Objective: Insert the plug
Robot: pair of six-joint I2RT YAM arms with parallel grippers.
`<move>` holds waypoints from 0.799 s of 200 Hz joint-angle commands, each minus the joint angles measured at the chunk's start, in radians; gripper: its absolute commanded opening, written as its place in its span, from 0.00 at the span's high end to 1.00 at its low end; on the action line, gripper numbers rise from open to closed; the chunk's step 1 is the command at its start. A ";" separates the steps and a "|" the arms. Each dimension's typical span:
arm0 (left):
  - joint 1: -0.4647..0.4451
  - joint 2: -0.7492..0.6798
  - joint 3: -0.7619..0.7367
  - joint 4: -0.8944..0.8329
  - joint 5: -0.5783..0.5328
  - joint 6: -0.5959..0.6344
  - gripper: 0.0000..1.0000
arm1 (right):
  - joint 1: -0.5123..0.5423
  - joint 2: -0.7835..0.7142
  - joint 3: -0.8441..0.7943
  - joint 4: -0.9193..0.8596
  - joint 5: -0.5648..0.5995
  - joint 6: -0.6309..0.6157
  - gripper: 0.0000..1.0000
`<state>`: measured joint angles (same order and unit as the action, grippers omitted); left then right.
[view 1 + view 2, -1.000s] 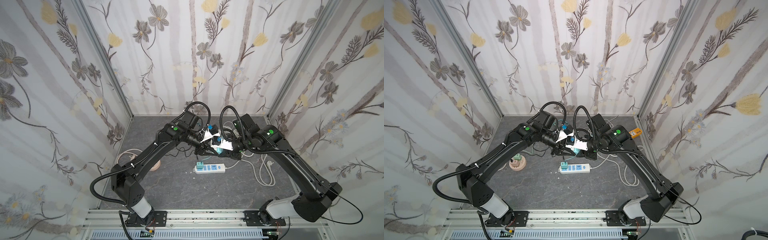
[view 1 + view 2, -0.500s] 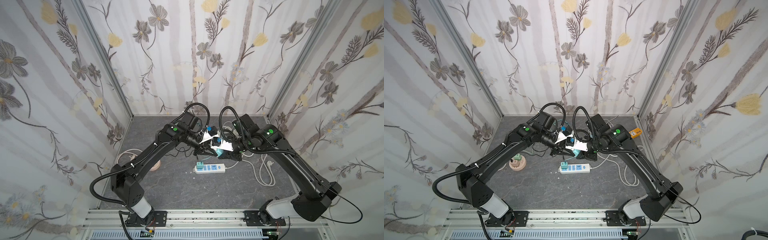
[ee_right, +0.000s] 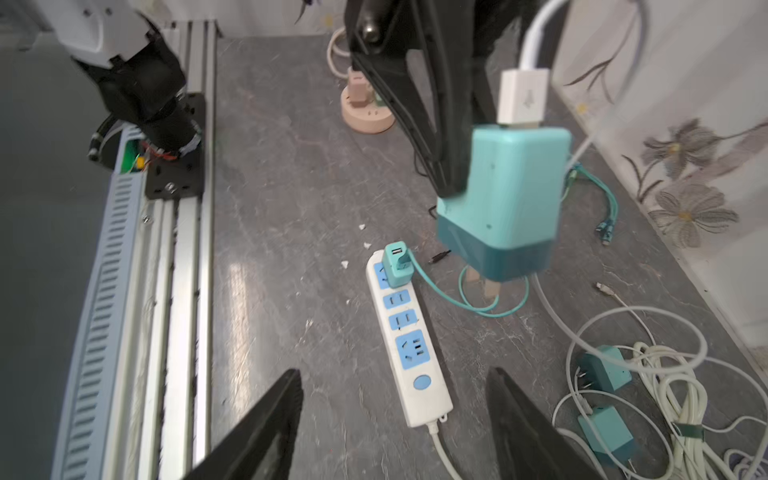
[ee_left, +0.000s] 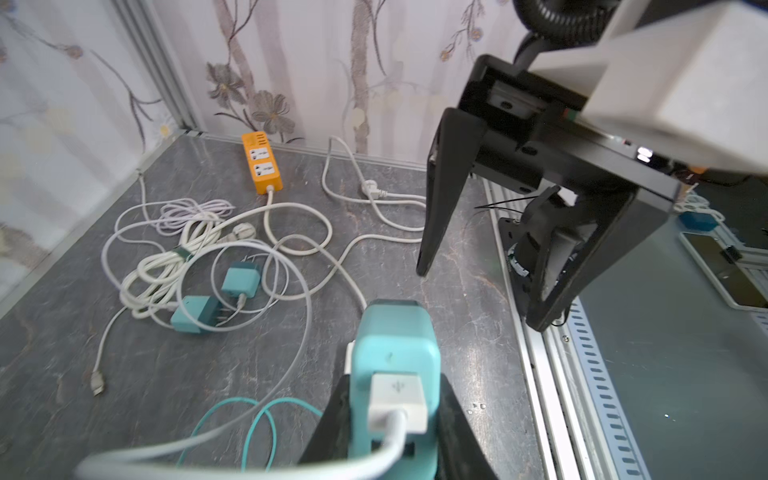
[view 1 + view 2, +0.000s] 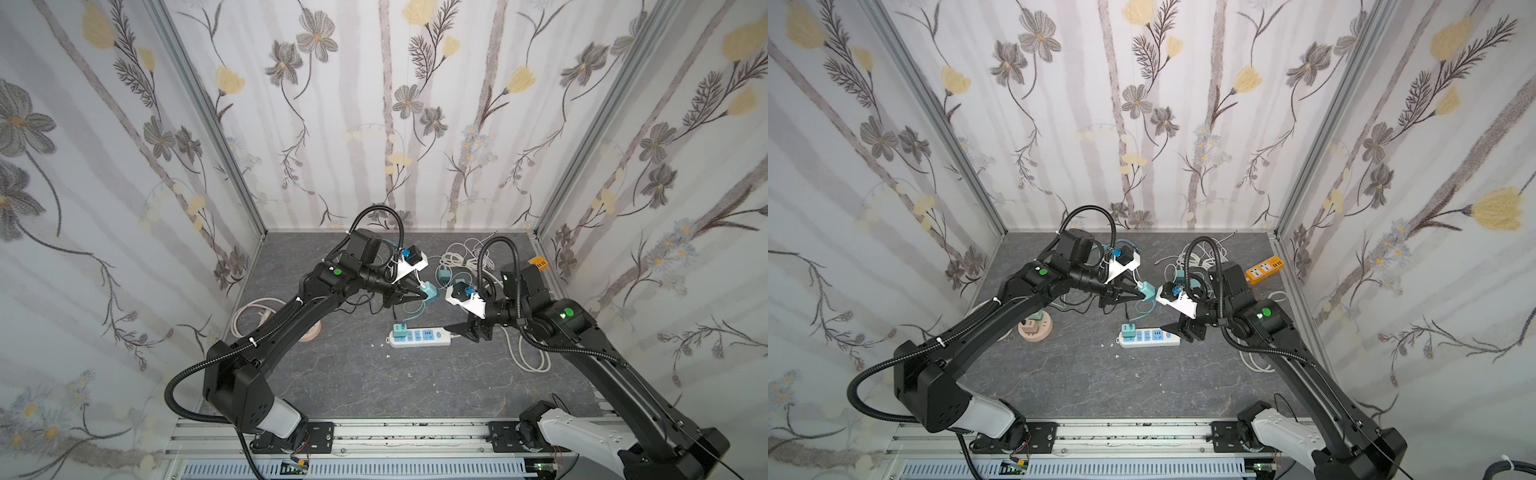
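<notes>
The plug [image 5: 430,291] [image 5: 1147,289] is a teal adapter with a white USB cable in its back. My left gripper [image 5: 422,293] [image 4: 395,386] is shut on it and holds it in the air above the grey floor. In the right wrist view the plug [image 3: 511,195] hangs with its two prongs pointing down. The white power strip [image 5: 419,337] [image 3: 409,353] lies below, with blue sockets. A small teal adapter [image 3: 397,266] sits in its end socket. My right gripper [image 5: 465,332] [image 3: 392,374] stands open and empty over the strip's cord end.
An orange power strip [image 5: 1264,267] [image 4: 262,166] lies at the back right. Coiled white cables [image 4: 178,249] and two loose teal adapters [image 4: 239,280] [image 4: 195,313] lie behind the strip. A round pink socket [image 5: 1035,328] sits at the left.
My right gripper has opened, let go of the plug and drawn back to the right and down toward the strip. The left gripper keeps the plug.
</notes>
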<state>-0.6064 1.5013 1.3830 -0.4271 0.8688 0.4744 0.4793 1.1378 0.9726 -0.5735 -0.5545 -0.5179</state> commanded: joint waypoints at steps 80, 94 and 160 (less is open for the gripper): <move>-0.028 0.072 0.039 0.043 -0.208 -0.117 1.00 | -0.057 0.262 -0.292 0.385 0.485 1.110 0.61; -0.052 0.085 0.040 0.033 -0.243 -0.093 1.00 | -0.058 0.326 -0.286 0.384 0.534 1.125 0.70; -0.111 0.128 0.028 0.055 -0.257 -0.033 1.00 | -0.038 0.546 -0.226 0.460 0.431 1.036 1.00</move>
<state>-0.7090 1.6112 1.3975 -0.3950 0.6029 0.3969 0.4320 1.6501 0.7330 -0.1902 -0.0772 0.5484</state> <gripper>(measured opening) 0.255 0.058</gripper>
